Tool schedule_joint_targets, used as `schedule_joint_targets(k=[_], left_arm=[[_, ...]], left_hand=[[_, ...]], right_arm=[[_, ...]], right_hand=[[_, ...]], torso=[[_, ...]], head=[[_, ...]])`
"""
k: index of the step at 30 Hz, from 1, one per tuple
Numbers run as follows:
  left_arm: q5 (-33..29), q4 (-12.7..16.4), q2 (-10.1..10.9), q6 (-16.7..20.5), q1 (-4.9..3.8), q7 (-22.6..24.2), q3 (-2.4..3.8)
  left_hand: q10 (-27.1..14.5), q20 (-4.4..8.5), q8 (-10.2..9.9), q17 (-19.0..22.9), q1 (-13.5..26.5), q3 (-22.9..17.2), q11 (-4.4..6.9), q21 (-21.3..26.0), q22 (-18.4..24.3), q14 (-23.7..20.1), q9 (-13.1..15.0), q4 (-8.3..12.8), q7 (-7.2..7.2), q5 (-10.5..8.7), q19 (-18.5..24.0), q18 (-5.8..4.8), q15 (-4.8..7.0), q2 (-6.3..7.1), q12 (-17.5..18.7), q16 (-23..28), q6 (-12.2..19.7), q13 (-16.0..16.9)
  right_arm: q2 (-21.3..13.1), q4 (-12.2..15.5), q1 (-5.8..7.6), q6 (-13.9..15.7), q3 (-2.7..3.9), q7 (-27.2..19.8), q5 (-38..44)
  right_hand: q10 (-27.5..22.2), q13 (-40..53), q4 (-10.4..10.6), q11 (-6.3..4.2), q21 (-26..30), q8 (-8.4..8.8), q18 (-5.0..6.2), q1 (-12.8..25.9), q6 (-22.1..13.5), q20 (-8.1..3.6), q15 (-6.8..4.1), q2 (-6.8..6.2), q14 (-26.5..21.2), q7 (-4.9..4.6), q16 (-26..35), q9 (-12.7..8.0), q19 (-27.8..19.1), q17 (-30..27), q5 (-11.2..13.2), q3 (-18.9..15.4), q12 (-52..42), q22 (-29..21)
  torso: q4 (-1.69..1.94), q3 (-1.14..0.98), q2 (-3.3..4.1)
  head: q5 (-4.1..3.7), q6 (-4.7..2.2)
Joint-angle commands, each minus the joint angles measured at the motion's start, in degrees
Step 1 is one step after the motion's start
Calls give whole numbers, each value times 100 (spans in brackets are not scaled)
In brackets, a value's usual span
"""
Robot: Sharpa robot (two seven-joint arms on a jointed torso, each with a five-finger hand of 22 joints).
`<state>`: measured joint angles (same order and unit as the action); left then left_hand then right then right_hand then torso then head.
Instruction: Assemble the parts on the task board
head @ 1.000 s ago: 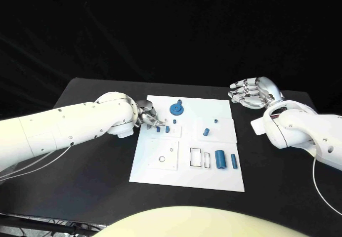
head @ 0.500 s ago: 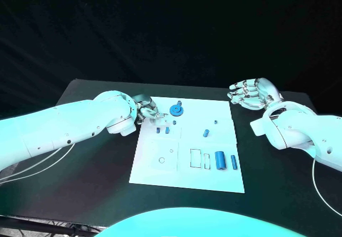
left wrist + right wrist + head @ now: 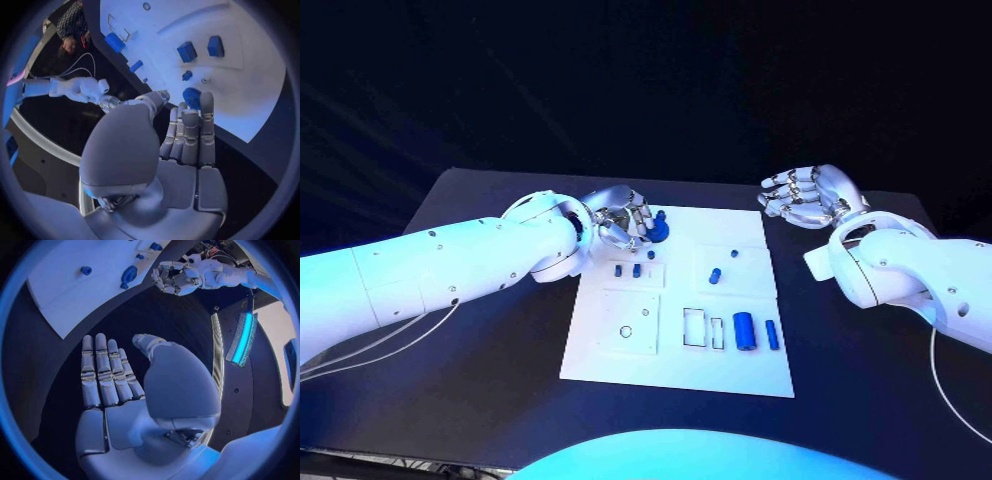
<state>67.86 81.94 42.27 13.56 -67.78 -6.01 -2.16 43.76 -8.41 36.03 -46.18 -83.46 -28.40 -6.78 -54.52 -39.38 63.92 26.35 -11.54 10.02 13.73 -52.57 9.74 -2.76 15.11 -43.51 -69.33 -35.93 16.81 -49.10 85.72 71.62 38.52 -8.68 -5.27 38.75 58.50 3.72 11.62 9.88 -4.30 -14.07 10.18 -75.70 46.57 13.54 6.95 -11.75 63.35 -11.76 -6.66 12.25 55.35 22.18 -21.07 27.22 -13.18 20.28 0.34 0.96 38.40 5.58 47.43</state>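
Progress looks partial, judged from how the pieces sit on the task board point(image 3: 678, 375). Taking that white plate as the landmark: near its far edge a round blue gear-like part point(image 3: 656, 231) stands on the plate, and the left hand point(image 3: 623, 226) hovers right at it, fingers straight and together, tips close over the part in the left wrist view. I see nothing held in it, though whether a fingertip touches the gear I cannot tell.

Just nearer than the gear, two short blue pegs point(image 3: 627, 269) stand on a raised square of the board, and two blue pegs, one small and one larger, sit toward the board's right side. At the board's near right, two blue cylinders point(image 3: 753, 332) lie flat beside two outlined rectangular slots point(image 3: 695, 323) that appear unfilled. A raised square with a small hole point(image 3: 626, 331) at the board's near left also seems unfilled.

The right hand point(image 3: 806, 196) is off the board, over the black table point(image 3: 473, 330) beyond its far right corner, palm open, fingers close together, holding nothing.

So several pieces seem seated, while the lying cylinders probably remain to be placed.
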Motion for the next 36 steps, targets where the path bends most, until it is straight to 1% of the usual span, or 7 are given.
schedule_joint_targets(k=[1, 5, 10, 15, 21, 27, 36], left_arm=[[1072, -82, -99, 9, 0, 632, -41], [1483, -267, -266, -248, 1, 576, -108], [1731, -519, -447, -601, 2, 465, -144], [1801, -635, -550, -848, 2, 384, -153], [1822, -735, -646, -967, 2, 305, -156], [1845, -846, -731, -1010, 3, 267, -158], [1857, -958, -815, -1053, 3, 247, -160]], left_hand=[[-107, -13, -33, 165, 7, -17, -24, 23, -7, -141, -78, -13, 46, -45, 75, 66, -31, 88, 74, 50, 26, -83], [-137, -30, -50, 138, 1, -10, -38, 21, -13, -120, -132, -6, 50, -51, 87, 69, -45, 100, 94, -7, -10, -123], [-160, -45, -78, 83, 22, 19, -48, 11, -23, -74, -194, -12, 45, -60, 91, 70, -56, 121, 106, -87, -57, -160], [-134, -58, -103, 48, 50, 57, -44, -9, -41, -35, -288, -28, 19, -64, 91, 75, -60, 120, 88, -198, -196, -205], [-114, -62, -167, 14, 95, 126, -33, -28, -57, 14, -410, -79, -12, -79, 81, 80, -56, 104, 86, -325, -337, -267], [-32, -45, -254, 30, -14, 25, -18, -71, -88, 36, -546, -60, -32, -64, 64, 82, -41, 52, 117, -420, -516, -353], [164, -6, -387, -27, -178, -273, 12, -218, -196, 143, -730, 68, -40, -67, 56, 84, -7, -22, 213, -593, -752, -507]], right_arm=[[7, 3, -2, -66, 1, -72, 31], [14, 5, -2, -69, 1, -72, 31], [19, 6, -2, -70, 1, -72, 31], [25, 4, -2, -69, 1, -72, 31], [34, 1, -2, -71, 1, -75, 31], [40, -1, -2, -72, 1, -78, 31], [44, -3, -2, -74, 2, -79, 31]], right_hand=[[-18, -5, -38, 21, 22, 30, 25, 50, -26, -13, 13, -10, 44, -231, 18, -9, 31, -5, -35, 12, 2, -5], [-18, -5, -38, 21, 22, 30, 25, 50, -26, -13, 13, -10, 44, -231, 18, -9, 31, -5, -35, 12, 2, -5], [-19, -5, -44, 20, 22, 30, 26, 46, -26, -13, 12, -9, 45, -231, 20, -10, 33, -6, -36, 16, 1, -12], [-19, -5, -44, 20, 22, 30, 26, 46, -26, -13, 12, -9, 45, -231, 20, -10, 33, -6, -36, 16, 1, -12], [-19, -5, -44, 20, 22, 30, 26, 46, -26, -13, 12, -9, 45, -231, 20, -10, 33, -6, -36, 16, 1, -12], [-19, -5, -44, 20, 22, 30, 26, 46, -26, -13, 12, -9, 45, -231, 20, -10, 33, -6, -36, 16, 1, -12], [-19, -5, -44, 20, 22, 30, 26, 46, -26, -13, 12, -9, 45, -231, 20, -10, 33, -6, -36, 16, 1, -12]], torso=[[-4, 0, 2], [-12, 6, 10], [-14, 6, 11], [-8, 5, 7], [-2, 4, 2], [-3, 1, 2], [-3, 0, 4]], head=[[4, -19], [-1, -30], [-8, -26], [-18, -12], [-21, -8], [-25, -9], [-30, -6]])
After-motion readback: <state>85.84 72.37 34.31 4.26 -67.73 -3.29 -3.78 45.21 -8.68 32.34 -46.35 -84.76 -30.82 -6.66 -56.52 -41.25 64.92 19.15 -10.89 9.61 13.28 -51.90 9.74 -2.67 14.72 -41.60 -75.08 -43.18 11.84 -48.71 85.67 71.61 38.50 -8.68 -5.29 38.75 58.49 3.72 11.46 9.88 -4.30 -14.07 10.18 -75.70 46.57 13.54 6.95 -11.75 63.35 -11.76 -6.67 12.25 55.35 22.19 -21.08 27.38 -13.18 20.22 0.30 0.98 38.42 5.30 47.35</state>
